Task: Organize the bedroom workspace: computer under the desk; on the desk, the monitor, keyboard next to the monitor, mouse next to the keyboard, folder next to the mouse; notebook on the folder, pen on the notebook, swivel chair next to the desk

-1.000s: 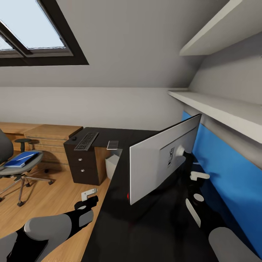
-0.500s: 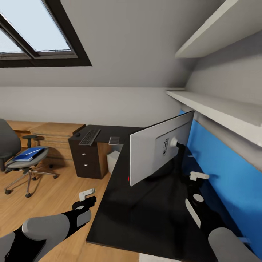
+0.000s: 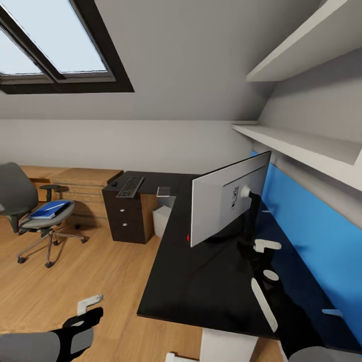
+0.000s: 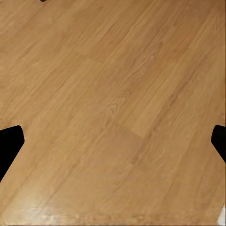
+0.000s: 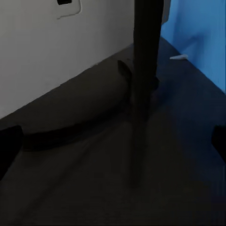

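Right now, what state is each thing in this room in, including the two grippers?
monitor: upright on the desk, grey back facing the camera.
keyboard: flat on the desk's far end.
folder: lying on the swivel chair seat.
drawers: shut.
left gripper: open, empty, above the floor.
right gripper: open, empty, beside the monitor stand.

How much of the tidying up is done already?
Some. The monitor stands on the desk, its grey back facing the camera. The keyboard and mouse lie on the far end of the desk. The computer sits under it. Both grippers hold nothing: the left gripper is over the floor. Left: the folder lies on the swivel chair, away from the desk.
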Controlling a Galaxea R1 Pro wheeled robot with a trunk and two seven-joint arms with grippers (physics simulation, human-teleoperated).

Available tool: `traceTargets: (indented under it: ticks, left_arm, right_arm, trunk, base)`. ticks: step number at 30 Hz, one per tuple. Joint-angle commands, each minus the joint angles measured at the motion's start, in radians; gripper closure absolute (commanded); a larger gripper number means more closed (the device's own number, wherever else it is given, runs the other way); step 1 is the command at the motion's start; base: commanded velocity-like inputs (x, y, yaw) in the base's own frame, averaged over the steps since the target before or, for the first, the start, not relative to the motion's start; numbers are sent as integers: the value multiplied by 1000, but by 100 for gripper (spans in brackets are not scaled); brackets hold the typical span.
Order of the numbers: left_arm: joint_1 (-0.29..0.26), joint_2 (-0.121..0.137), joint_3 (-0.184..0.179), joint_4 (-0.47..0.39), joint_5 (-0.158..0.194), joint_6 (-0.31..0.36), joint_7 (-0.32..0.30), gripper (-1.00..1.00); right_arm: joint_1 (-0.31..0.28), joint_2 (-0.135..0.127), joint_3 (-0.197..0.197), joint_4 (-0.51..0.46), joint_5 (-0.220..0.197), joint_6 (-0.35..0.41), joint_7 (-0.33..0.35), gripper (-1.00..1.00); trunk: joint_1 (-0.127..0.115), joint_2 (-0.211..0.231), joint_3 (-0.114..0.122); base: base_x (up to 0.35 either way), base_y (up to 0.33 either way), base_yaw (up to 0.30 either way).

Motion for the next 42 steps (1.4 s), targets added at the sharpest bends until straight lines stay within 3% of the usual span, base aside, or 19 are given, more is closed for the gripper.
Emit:
traceTargets:
  ticks: [1, 4, 8, 10, 12, 13, 15, 17, 18, 21, 24, 35, 42]
  left_arm:
    - [22, 2, -8, -6, 6, -9, 4, -100]
    - [99, 5, -8, -7, 6, -18, -1, -100]
    - [159, 7, -8, -6, 6, -81, -2, -100]
    - [209, 3, -9, -5, 6, -223, -3, -100]
    - [225, 0, -10, -6, 6, -326, -2, -100]
    - [291, -20, -15, -7, 6, -571, 0, -100]
    - [308, -25, -16, -7, 6, -624, -2, -100]
    - [314, -27, -16, -7, 6, -618, -3, -100]
    - [320, -34, -17, -7, 6, -539, -2, -100]
    - [322, -40, -17, -10, 6, -525, 0, -100]
    - [323, -57, -16, -11, 6, -529, 0, -100]
    - [323, -119, -16, -11, 3, -534, 2, -100]
    - [323, -121, -17, -11, 3, -533, 2, -100]
  right_arm:
    - [6, 16, 4, -28, -8, 41, -9, -100]
    - [15, 51, 6, -111, -8, 124, -32, -100]
    - [16, 79, 12, -189, -11, 151, -109, -100]
    - [17, 111, 64, -231, -9, 156, -157, -100]
    - [17, 128, 115, -249, -5, 157, -183, -100]
    - [17, 139, 232, -250, 2, 152, -272, -100]
    - [18, 135, 245, -245, 3, 151, -285, -100]
    - [19, 124, 250, -244, 3, 151, -288, -100]
    - [20, 104, 257, -242, -1, 150, -291, -100]
    - [26, 108, 263, -236, 5, 144, -298, -100]
    - [26, 109, 280, -229, 13, 130, -308, -100]
    - [28, 103, 271, -241, 0, 143, -293, -100]
    - [28, 103, 272, -241, 0, 143, -293, -100]
  trunk:
    - [0, -1, -1]
    - [0, -1, -1]
    - [0, -1, -1]
    - [0, -1, -1]
    - [0, -1, -1]
    - [0, -1, -1]
    - [0, -1, -1]
    - [0, -1, -1]
    - [0, -1, -1]
    - [0, -1, -1]
    - [0, -1, -1]
    - [0, -1, -1]
    - [0, -1, -1]
  base:
    - [-5, 17, 0]
    - [-2, 6, 0]
    - [0, 1, 0]
    - [0, 0, 0]
    - [0, 0, 0]
    - [0, 0, 0]
    - [0, 0, 0]
    - [0, 0, 0]
    - [0, 0, 0]
    - [0, 9, 0]
    - [0, 0, 0]
    - [0, 2, 0]
    - [0, 172, 0]
